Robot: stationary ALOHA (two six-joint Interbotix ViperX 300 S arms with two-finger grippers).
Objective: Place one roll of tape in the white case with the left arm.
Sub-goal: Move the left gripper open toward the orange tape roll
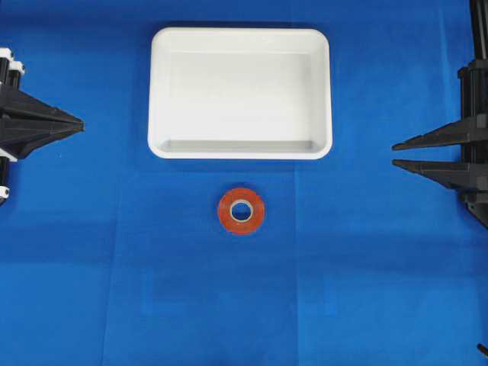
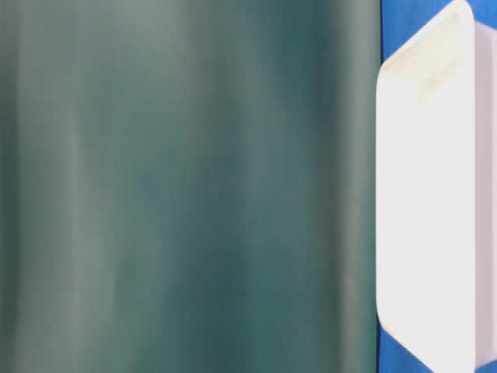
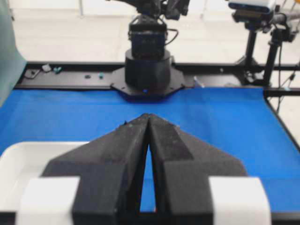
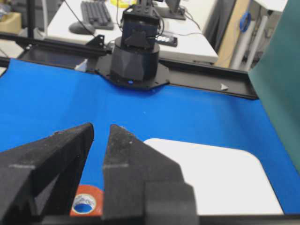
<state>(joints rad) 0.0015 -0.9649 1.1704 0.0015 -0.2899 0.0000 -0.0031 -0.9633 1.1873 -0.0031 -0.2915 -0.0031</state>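
Note:
The roll of tape (image 1: 242,210) is an orange-red ring with a pale core, lying flat on the blue cloth just in front of the white case (image 1: 240,149). The case is empty. My left gripper (image 1: 80,122) is shut and empty at the far left edge, well away from the tape. In the left wrist view its tips (image 3: 148,116) meet, with a corner of the case (image 3: 23,154) below them. My right gripper (image 1: 395,155) is open with a narrow gap at the far right edge. In the right wrist view its fingers (image 4: 101,127) frame the tape (image 4: 90,191) beside the case (image 4: 220,178).
A green curtain (image 2: 186,186) fills most of the table-level view, with the case (image 2: 427,233) at its right. Each wrist view shows the opposite arm's base (image 3: 147,70) (image 4: 136,56) on a black rail at the cloth's far edge.

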